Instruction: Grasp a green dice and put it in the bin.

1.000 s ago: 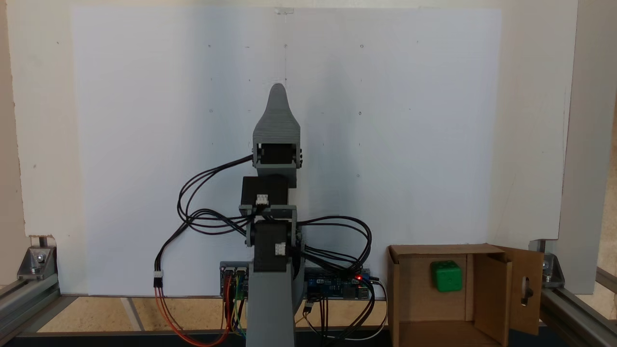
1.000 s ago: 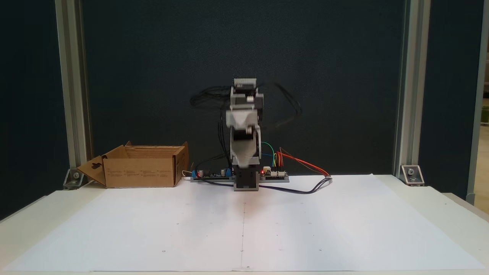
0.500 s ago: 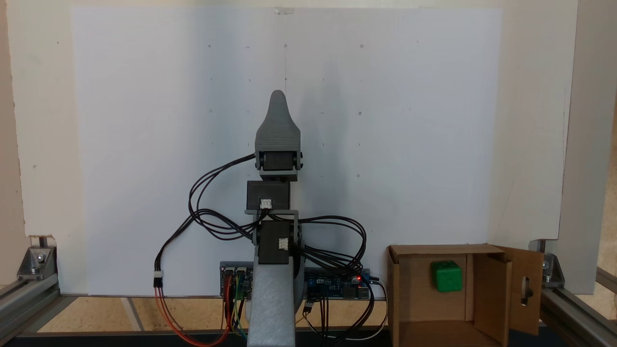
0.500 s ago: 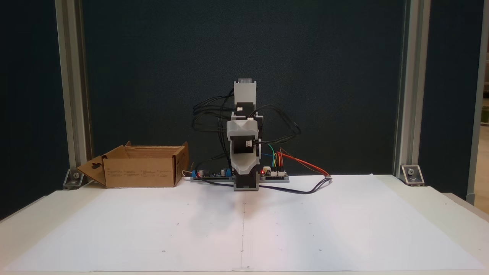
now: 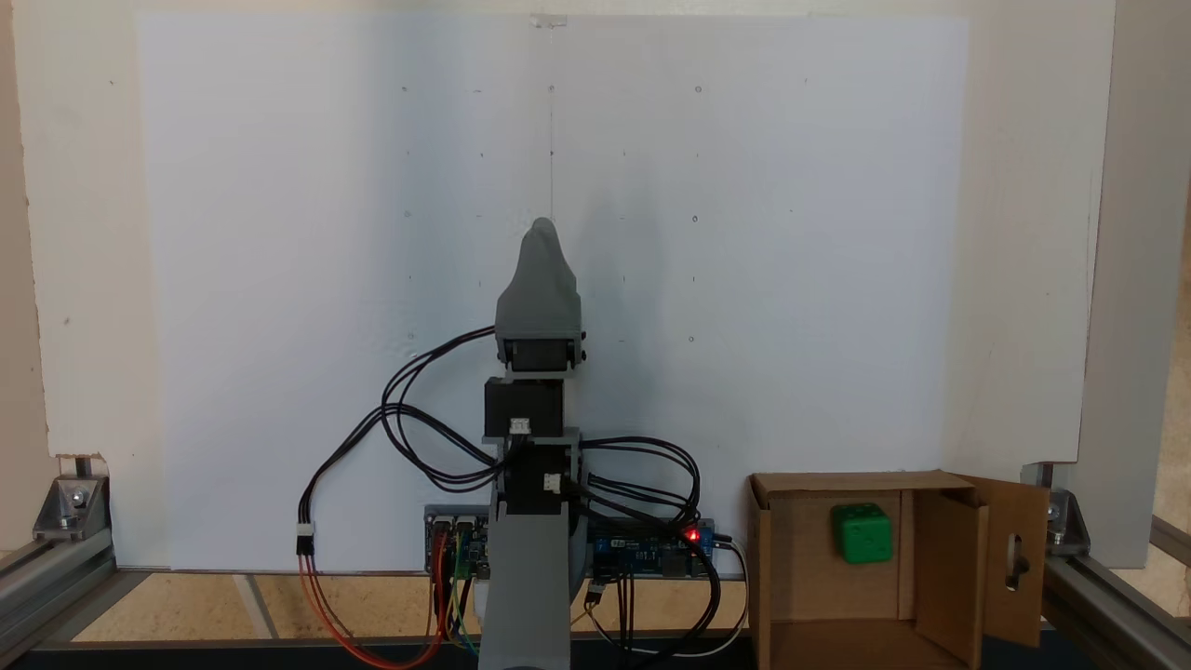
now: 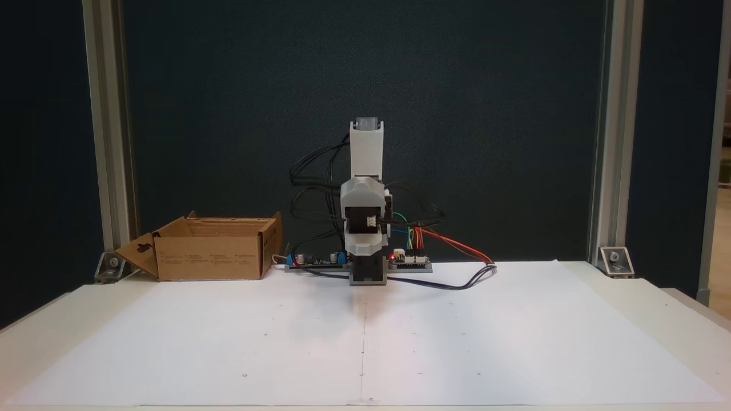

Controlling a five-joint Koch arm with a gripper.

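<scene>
The green dice (image 5: 861, 533) lies inside the bin (image 5: 791, 568), against its far wall, with nothing touching it. In a fixed view the bin (image 6: 211, 257) is a brown cardboard box at the back left, its flap with the slot cutout hanging outward; the dice is hidden there behind the box wall. My grey gripper (image 5: 542, 233) is folded in over the arm's base, well apart from the bin. From the front the gripper (image 6: 363, 249) hangs low before the base. Its jaws lie one behind the other, so whether it is open or shut cannot be told.
A large white paper sheet (image 6: 365, 337) covers the table. Circuit boards (image 6: 408, 260) and looping cables (image 5: 419, 437) sit around the arm's base. Aluminium posts (image 6: 105, 142) and corner brackets (image 6: 614, 260) stand at the table's back corners.
The arm has folded back toward its base, drawing the gripper tip inward and lower. The dice has stayed still in the bin.
</scene>
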